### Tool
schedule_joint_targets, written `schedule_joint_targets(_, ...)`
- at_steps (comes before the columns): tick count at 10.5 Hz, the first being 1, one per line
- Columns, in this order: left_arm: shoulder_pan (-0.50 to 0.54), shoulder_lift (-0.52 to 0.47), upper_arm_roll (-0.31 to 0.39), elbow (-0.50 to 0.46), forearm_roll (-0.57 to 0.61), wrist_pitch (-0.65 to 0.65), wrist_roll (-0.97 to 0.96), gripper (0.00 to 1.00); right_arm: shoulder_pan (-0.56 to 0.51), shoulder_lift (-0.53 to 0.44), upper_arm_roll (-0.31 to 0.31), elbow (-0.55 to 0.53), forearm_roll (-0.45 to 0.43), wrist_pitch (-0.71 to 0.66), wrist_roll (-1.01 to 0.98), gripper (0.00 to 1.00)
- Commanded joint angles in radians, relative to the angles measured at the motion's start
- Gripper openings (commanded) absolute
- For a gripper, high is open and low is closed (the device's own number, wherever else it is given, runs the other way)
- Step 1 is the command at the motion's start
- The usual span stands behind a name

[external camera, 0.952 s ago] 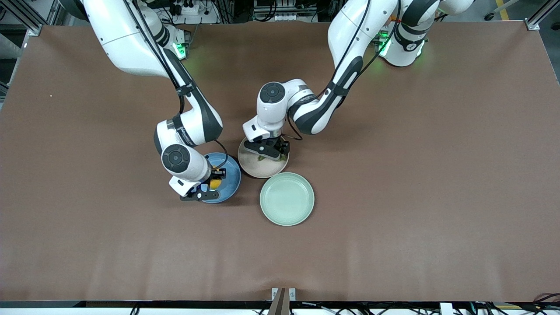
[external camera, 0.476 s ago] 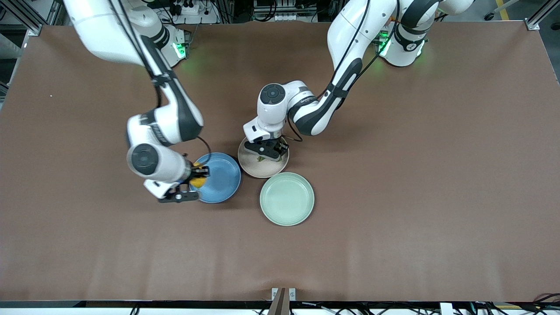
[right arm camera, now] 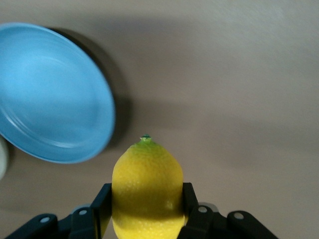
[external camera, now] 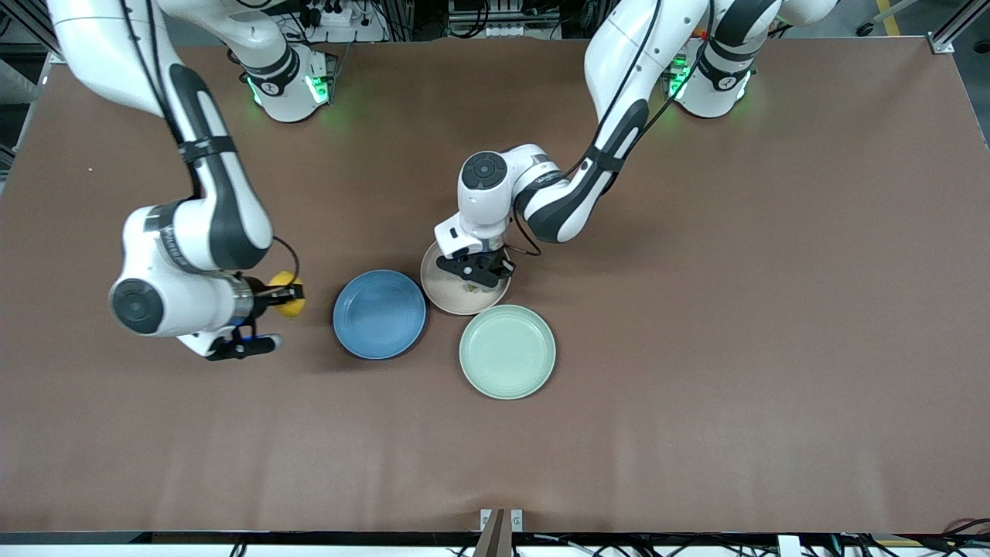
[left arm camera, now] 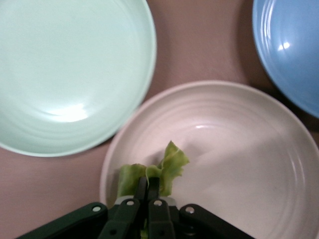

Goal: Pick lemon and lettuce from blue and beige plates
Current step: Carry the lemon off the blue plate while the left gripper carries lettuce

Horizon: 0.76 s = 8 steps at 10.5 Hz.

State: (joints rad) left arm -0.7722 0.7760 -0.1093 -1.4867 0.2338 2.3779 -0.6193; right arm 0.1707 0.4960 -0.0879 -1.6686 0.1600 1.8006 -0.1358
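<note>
My right gripper (external camera: 288, 298) is shut on the yellow lemon (external camera: 287, 304), also seen in the right wrist view (right arm camera: 147, 186), and holds it in the air over bare table toward the right arm's end, beside the blue plate (external camera: 379, 314). The blue plate (right arm camera: 47, 94) holds nothing. My left gripper (external camera: 481, 280) is low over the beige plate (external camera: 452, 295) and shut on a green lettuce leaf (left arm camera: 164, 169). In the left wrist view the leaf is pinched between the fingers (left arm camera: 152, 191) over the beige plate (left arm camera: 239, 149).
A light green plate (external camera: 507, 352) with nothing on it stands nearer to the front camera than the beige plate, touching close to it; it also shows in the left wrist view (left arm camera: 70, 69). The brown table cloth (external camera: 735, 309) spreads wide around the three plates.
My right gripper has lifted the lemon off the blue plate and carried it toward the right arm's end of the table. The left gripper stays low over the beige plate with little movement.
</note>
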Motion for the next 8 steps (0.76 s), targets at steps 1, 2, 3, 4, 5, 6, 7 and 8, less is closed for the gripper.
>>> schedule_joint_targets(1, 0.051, -0.130, -0.001, -0.018, 0.003, -0.124, 0.018, 0.00, -0.062, -0.040, -0.038, -0.089, 0.026, 0.005, -0.163, 0.00)
schedule_joint_targets(2, 0.086, -0.174, -0.007, -0.018, -0.008, -0.185, 0.021, 0.00, -0.077, -0.036, -0.064, -0.105, 0.030, 0.009, -0.223, 0.00)
schedule_joint_targets(3, 0.140, -0.219, -0.010, -0.018, -0.040, -0.236, 0.026, 0.00, -0.098, -0.031, -0.081, -0.127, 0.054, 0.022, -0.290, 0.00)
schedule_joint_targets(4, 0.218, -0.254, -0.015, -0.018, -0.089, -0.287, 0.050, 0.00, -0.111, -0.027, -0.096, -0.161, 0.065, 0.055, -0.342, 0.00)
schedule_joint_targets(5, 0.293, -0.279, -0.024, -0.020, -0.125, -0.340, 0.131, 0.00, -0.117, -0.025, -0.108, -0.192, 0.067, 0.084, -0.364, 0.00)
schedule_joint_targets(6, 0.359, -0.293, -0.026, -0.021, -0.132, -0.389, 0.192, 0.00, -0.120, -0.014, -0.112, -0.195, 0.070, 0.086, -0.364, 0.00)
schedule_joint_targets(7, 0.408, -0.293, -0.024, -0.021, -0.134, -0.420, 0.206, 0.00, -0.122, 0.004, -0.115, -0.195, 0.070, 0.100, -0.366, 0.00)
schedule_joint_targets(8, 0.459, -0.288, -0.024, -0.027, -0.133, -0.427, 0.216, 0.00, -0.122, 0.013, -0.122, -0.195, 0.070, 0.111, -0.366, 0.00)
